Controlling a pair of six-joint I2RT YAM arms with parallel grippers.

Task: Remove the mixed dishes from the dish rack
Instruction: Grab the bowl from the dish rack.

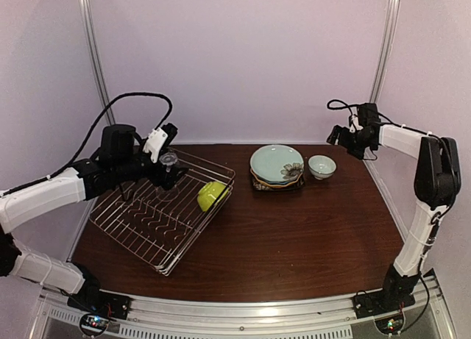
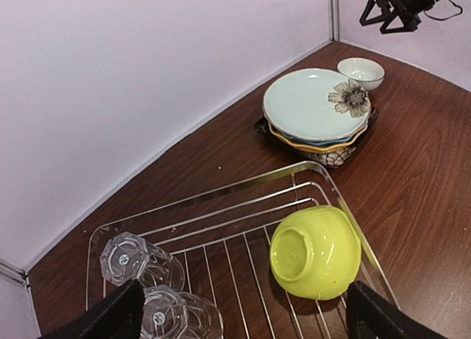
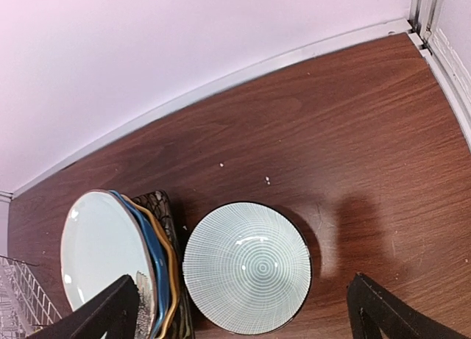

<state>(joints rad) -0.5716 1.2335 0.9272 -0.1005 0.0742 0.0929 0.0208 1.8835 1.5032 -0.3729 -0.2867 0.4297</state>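
Note:
The dish rack (image 1: 129, 243), a silver wire basket, stands at the left of the table. In it a lime-green bowl (image 2: 316, 252) lies tipped at the right corner, and two clear glasses (image 2: 136, 259) (image 2: 173, 317) stand upside down at the back. My left gripper (image 2: 243, 318) hangs open over the rack, holding nothing. On the table at the back is a stack of plates (image 1: 277, 165) with the pale teal flower-marked plate (image 2: 313, 104) on top. The small pale bowl (image 3: 246, 267) sits upright just right of the stack. My right gripper (image 3: 243, 309) stands open above that bowl, apart from it.
Pale walls close the table at the back and on both sides, with a metal post (image 1: 93, 56) at the back left and another (image 1: 383, 45) at the back right. Dark wooden tabletop (image 1: 294, 236) stretches in front of the plates. A black cable (image 1: 140, 96) loops above the left arm.

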